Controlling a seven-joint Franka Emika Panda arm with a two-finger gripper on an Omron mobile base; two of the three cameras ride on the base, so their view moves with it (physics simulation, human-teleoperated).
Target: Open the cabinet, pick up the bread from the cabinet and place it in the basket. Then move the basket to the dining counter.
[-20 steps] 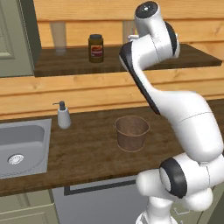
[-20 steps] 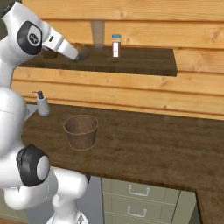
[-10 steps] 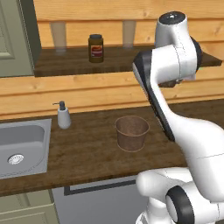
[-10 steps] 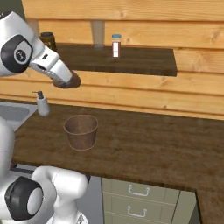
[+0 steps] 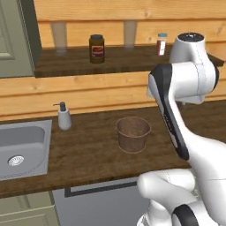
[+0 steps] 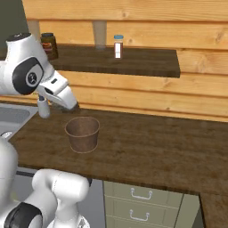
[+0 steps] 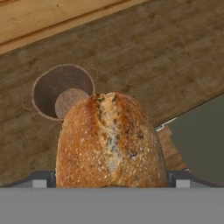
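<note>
Crusty seeded bread (image 7: pixel 111 142) apparently pinched between spread fingers, above round woven basket (image 7: pixel 62 91) on wooden worktop (image 7: pixel 166 57)

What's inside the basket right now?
Nothing. The basket shows a bare woven floor in the hand view. The bread sits in the gripper, apart from the basket. In the right base view the near wall hides the floor.

The basket (image 5: pixel 133 133) is seen upright on the bench (image 5: pixel 88 150) (right of the soap bottle (image 5: pixel 64 117) and sink (image 5: pixel 22 148)); a dark jar (image 5: pixel 96 48) is set on the shelf (image 5: pixel 114 59).
</note>
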